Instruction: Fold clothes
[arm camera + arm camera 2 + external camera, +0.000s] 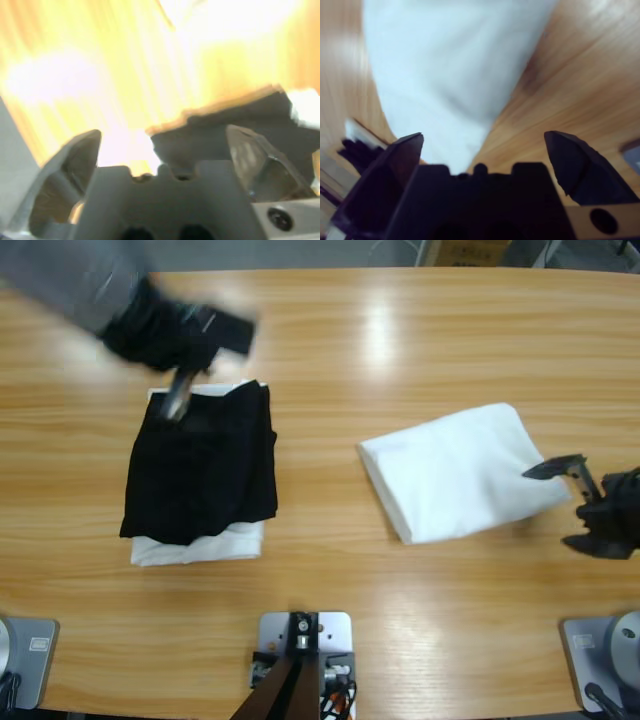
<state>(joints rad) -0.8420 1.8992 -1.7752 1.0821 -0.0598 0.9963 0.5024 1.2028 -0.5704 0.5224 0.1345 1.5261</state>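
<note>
A: Where is our folded white cotton T-shirt (455, 472)?

B: It lies on the long wooden table (400, 340), at about 3 o'clock from the middle. Its long side runs from 8 o'clock up to 2 o'clock.

A: Which arm is nearer?

B: Our right gripper (578, 502). The shirt lies at its 9 o'clock, and one black jaw tip sits just beside the shirt's edge. Its jaws are spread wide and hold nothing.

A: And our left gripper (178, 390)?

B: It is well apart, over the folded black garment (200, 470) on a white folded cloth (195, 545). Its jaws are spread too, holding nothing.

A: So we think the right one should go first.
</note>
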